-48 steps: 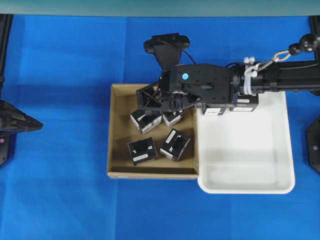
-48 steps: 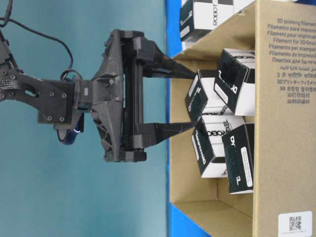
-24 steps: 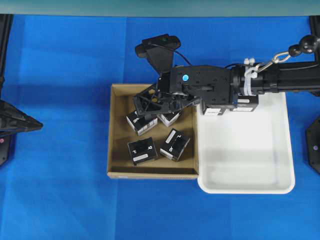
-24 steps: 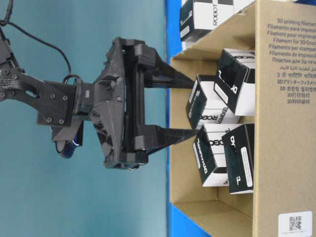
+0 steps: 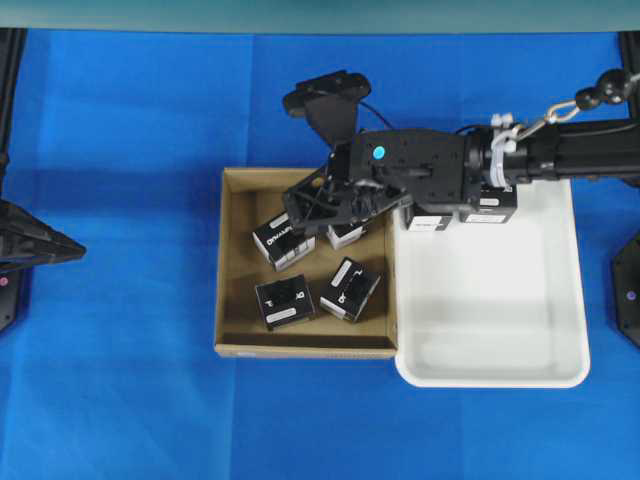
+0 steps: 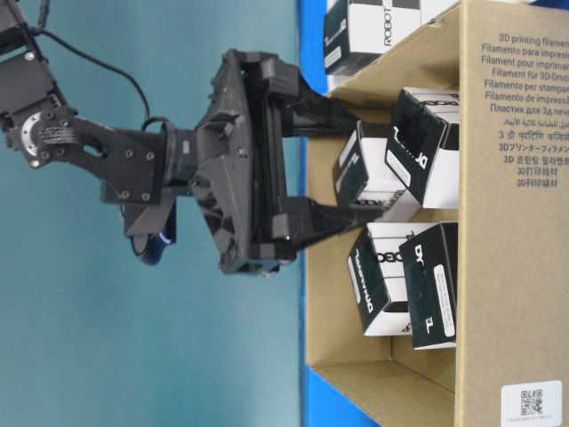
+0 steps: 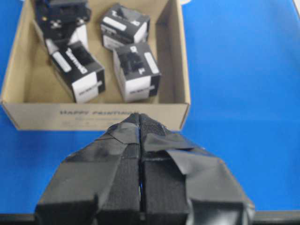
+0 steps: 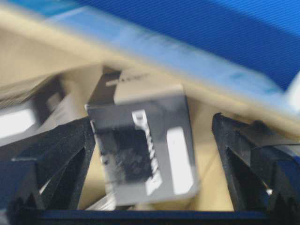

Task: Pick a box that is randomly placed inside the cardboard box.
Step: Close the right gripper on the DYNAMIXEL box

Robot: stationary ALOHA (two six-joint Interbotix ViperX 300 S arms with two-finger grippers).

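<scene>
Cardboard box (image 5: pixel 232 300) on the blue table (image 5: pixel 120 200), shallow and brown, holding four small black cartons; just right of it we see a white tray (image 5: pixel 500 330). We note the right gripper (image 5: pixel 300 212) spread wide inside the far part of the carton, its fingers (image 8: pixel 56 154) flanking the box (image 5: pixel 281 240), a tilted black cube with a white label and white lettering. We see the left gripper (image 7: pixel 140 140) pressed together, well apart from the carton
</scene>
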